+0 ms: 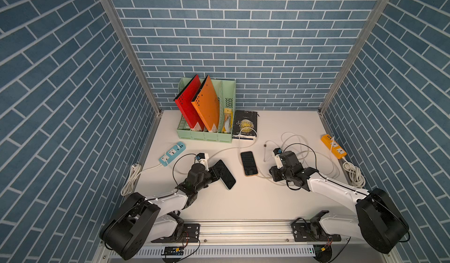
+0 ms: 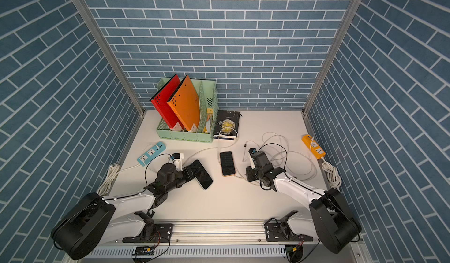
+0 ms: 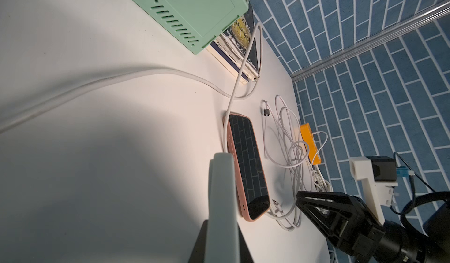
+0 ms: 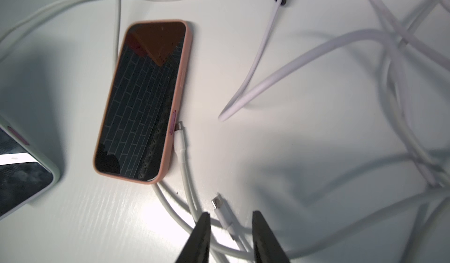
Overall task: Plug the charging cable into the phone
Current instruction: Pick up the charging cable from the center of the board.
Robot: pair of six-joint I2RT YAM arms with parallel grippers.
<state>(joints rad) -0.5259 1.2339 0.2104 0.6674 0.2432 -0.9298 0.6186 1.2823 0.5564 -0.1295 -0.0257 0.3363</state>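
Near the middle of the white table (image 1: pixel 243 201), the left gripper (image 1: pixel 215 173) is closed on a tilted, pale-cased black phone (image 1: pixel 226 176), while the right gripper (image 4: pixel 231 225), fingers open, straddles the free white charging-cable plug (image 4: pixel 221 210), so plugging is not yet done.

You're looking at blue brick-patterned walls (image 1: pixel 243 42), a white bench (image 1: pixel 243 201), white cables (image 4: pixel 181 147), a pink phone (image 4: pixel 143 98) and a pale-green phone (image 1: pixel 225 176), both black-screened, a mint rack (image 1: pixel 204 136), a red folder (image 1: pixel 186 103), an orange folder (image 1: pixel 207 103), a black-and-gold book (image 1: pixel 244 125), a teal strip (image 1: pixel 171 153) and an orange strip (image 1: pixel 334 147).
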